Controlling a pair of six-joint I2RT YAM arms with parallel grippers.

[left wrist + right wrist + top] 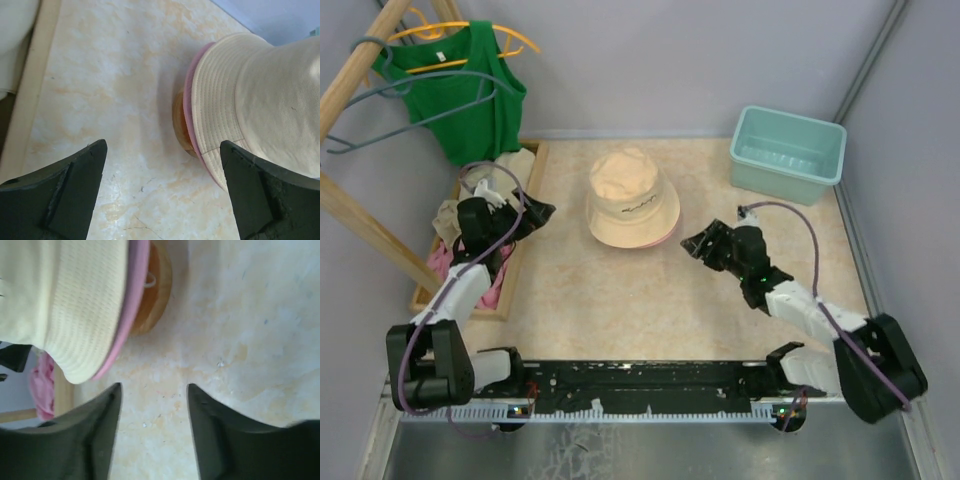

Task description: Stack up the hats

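The hats stand in one pile mid-table. The beige hat (633,195) with a small dark logo is on top. A pink brim (665,238) peeks out under it. The left wrist view shows the beige hat (260,95), the pink brim (189,90) and a round wooden stand beneath. The right wrist view shows the same beige (65,300), pink (132,300) and wooden (155,285) layers. The red hat is hidden. My left gripper (535,213) (162,145) is open and empty, left of the pile. My right gripper (692,243) (154,386) is open and empty, right of the pile.
A teal bin (788,152) stands at the back right. A wooden tray (510,275) at the left holds beige cloth (445,220) and pink cloth (440,262). A green tank top (460,90) hangs on a wooden rack (370,225) at the back left.
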